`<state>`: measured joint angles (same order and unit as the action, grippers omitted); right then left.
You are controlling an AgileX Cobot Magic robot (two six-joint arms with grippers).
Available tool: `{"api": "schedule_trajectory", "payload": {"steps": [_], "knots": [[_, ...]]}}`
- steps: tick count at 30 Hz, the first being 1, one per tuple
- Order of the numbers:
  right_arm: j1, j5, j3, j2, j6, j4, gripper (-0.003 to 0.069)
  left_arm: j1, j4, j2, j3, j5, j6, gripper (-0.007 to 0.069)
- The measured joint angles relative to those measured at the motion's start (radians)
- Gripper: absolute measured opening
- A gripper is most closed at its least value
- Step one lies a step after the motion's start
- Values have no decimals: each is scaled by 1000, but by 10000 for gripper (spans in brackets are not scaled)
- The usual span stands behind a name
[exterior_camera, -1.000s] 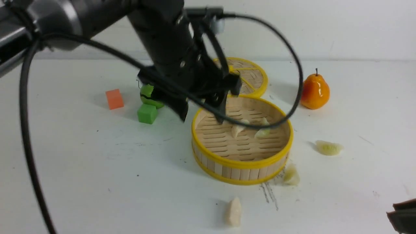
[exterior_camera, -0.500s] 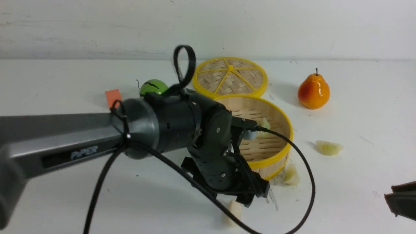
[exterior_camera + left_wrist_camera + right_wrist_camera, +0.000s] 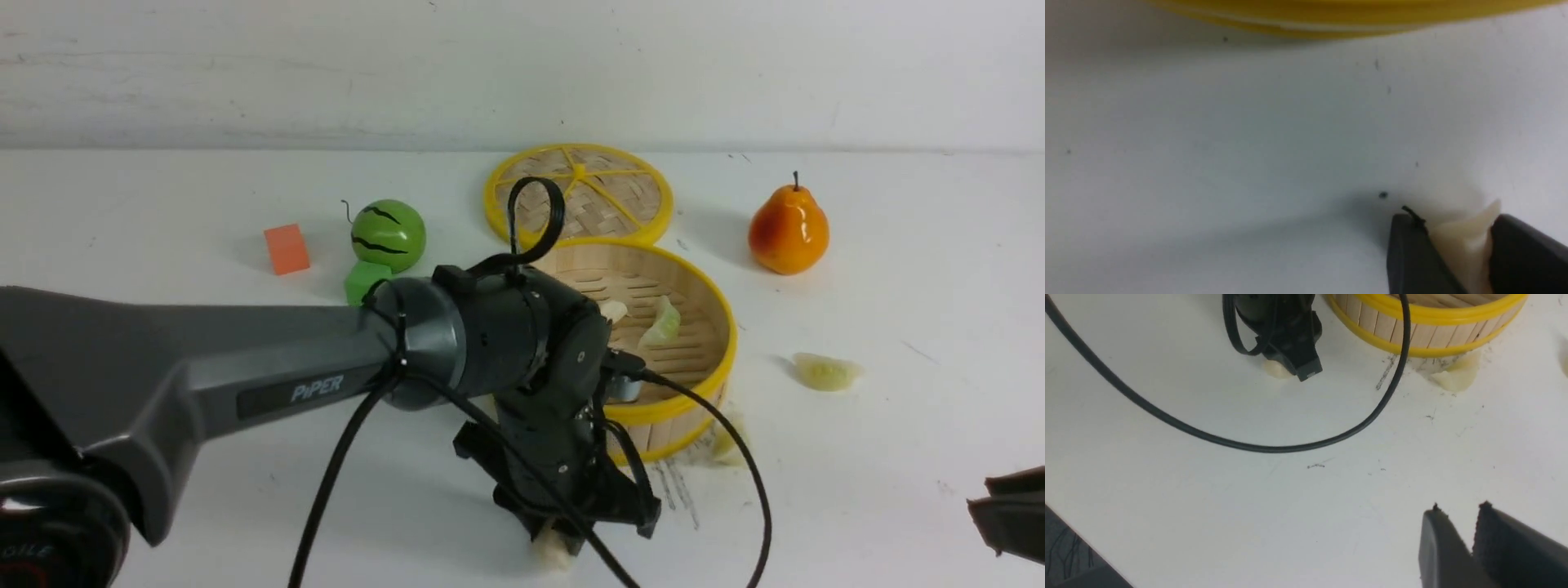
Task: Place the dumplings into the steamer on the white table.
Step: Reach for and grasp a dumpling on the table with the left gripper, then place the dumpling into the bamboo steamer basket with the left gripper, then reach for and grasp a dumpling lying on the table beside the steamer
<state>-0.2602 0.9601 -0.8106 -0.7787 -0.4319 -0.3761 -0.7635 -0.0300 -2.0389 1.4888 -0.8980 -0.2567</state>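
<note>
Two dumplings (image 3: 645, 320) inside steamer (image 3: 690, 392); left pincer (image 3: 1457, 249) pinching cream dumpling (image 3: 1466, 241) on counter (image 3: 204, 490); right pincer (image 3: 1461, 543) nearly pressed together, empty; two green dumplings (image 3: 824, 371) outside.

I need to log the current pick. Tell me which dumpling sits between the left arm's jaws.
The cream-white pleated dumpling on the white table before the bamboo steamer; the other four lie free, two inside it, two on the table.
</note>
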Motion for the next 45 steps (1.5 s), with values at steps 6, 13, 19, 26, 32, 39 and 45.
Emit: {"api": "schedule_trajectory", "payload": {"steps": [6, 13, 19, 26, 32, 39, 45], "knots": [[0, -6, 0, 0, 0, 0, 135, 20, 14, 15, 227, -106, 61, 230], [0, 2, 0, 0, 0, -1, 135, 160, -30, -71, 542, -106, 66, 230], [0, 7, 0, 0, 0, -1, 135, 227, -36, -197, 606, -54, 28, 230], [0, 10, 0, 0, 13, -1, 146, 243, 40, -281, 606, -39, -19, 244], [0, -63, 0, -20, 139, 17, 148, 243, 79, -275, 660, -133, -54, 426], [0, -225, 0, -200, 232, 37, 152, 243, 96, -112, 793, -332, 59, 496], [0, -379, -26, -446, 250, 37, 194, 241, 63, 161, 741, -345, 84, 361]]}}
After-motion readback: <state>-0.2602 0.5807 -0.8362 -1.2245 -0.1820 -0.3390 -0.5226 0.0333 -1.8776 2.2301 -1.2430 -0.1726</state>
